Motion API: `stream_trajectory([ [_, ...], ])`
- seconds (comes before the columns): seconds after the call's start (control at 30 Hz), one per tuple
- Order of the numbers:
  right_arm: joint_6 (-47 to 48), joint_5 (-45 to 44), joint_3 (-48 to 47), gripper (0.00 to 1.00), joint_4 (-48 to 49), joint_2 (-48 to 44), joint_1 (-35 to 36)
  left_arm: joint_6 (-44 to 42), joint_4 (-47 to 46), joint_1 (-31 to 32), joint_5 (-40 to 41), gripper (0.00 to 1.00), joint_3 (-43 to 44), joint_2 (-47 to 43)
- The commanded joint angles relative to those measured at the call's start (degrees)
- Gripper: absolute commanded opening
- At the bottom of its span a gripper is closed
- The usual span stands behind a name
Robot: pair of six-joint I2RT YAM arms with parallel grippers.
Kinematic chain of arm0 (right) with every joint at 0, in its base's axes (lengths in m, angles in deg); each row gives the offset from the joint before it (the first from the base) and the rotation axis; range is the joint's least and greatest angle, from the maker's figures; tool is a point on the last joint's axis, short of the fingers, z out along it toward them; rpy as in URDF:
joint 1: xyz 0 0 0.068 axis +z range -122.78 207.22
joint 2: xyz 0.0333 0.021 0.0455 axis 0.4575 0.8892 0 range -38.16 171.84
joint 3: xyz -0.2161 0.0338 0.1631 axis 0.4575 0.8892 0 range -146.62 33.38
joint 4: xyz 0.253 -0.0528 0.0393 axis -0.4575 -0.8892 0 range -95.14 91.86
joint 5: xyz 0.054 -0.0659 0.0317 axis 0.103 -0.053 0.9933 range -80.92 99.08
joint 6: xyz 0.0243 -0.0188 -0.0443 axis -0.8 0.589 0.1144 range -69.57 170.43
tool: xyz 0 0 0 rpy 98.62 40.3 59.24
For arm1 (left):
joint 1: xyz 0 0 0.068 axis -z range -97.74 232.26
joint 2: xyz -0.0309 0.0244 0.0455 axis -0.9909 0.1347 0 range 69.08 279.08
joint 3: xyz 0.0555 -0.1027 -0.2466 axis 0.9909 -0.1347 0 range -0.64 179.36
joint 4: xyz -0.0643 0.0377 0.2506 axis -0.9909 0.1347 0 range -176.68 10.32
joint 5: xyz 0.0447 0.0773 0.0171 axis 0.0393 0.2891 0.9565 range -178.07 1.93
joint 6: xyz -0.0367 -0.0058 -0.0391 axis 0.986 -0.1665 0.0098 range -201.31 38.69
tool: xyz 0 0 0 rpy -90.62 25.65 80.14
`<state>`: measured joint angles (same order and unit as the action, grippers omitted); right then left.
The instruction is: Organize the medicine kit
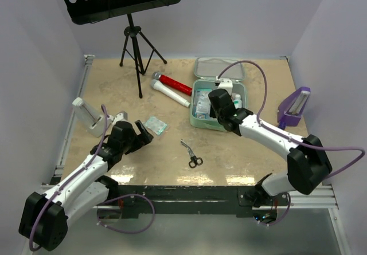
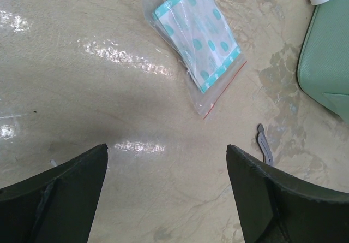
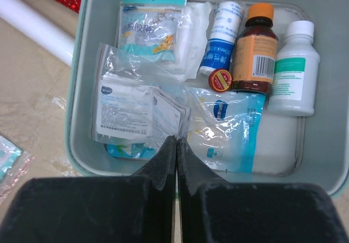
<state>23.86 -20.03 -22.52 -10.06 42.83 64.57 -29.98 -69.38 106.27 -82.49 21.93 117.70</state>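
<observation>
Left gripper (image 2: 166, 151) hangs spread wide and empty just above the table (image 2: 82, 90), the teal-dotted pouch (image 2: 199, 41) lying just ahead. Right gripper (image 3: 176, 142), clenched on a clear bag of packets, hovers over the kit (image 3: 82, 63), which sits open and part filled toward the far right, its lid (image 1: 209, 67) behind it. Packing seems midway: next, I judge, the left must drop onto the pouch, pinch its thin edge and carry it in; scissors (image 1: 192, 155) also wait outside.

Robot lab cell: plain walls (image 1: 241, 20) round table (image 1: 166, 152), L arm (image 1: 80, 180) + R arm (image 1: 269, 134) bolted on rail (image 1: 189, 202), near edge.
</observation>
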Motion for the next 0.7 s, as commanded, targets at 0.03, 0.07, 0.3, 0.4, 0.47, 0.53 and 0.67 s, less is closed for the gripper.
stream_trajectory([
  [0.03,4.68,3.17,1.06,0.00,6.03,2.76,-1.04,-1.50,-3.59,-0.37,-1.72,0.93,-0.42,1.39],
  [0.07,5.20,3.17,0.97,0.00,6.21,3.12,-1.13,-1.41,-3.76,-0.37,-1.89,0.93,-0.42,1.30],
  [0.3,9.25,7.73,-0.79,0.00,5.42,4.70,-1.92,-1.50,-4.55,-0.37,-2.42,0.93,-0.77,1.91],
  [0.4,10.92,10.11,-1.40,0.00,4.46,5.31,-2.01,-1.85,-4.73,-0.37,-2.42,0.93,-0.77,2.44],
  [0.47,11.54,11.25,-1.67,0.00,3.66,6.45,-2.01,-2.02,-4.82,-0.37,-2.24,0.93,-0.68,2.62],
  [0.53,11.80,12.57,-2.11,0.00,2.70,8.21,-2.10,-2.20,-4.91,-0.37,-2.33,0.93,-0.59,2.79],
  [0.67,11.01,13.72,-1.85,0.00,2.69,9.45,-2.19,-2.20,-4.91,-0.37,-2.51,0.93,-0.68,2.71],
])
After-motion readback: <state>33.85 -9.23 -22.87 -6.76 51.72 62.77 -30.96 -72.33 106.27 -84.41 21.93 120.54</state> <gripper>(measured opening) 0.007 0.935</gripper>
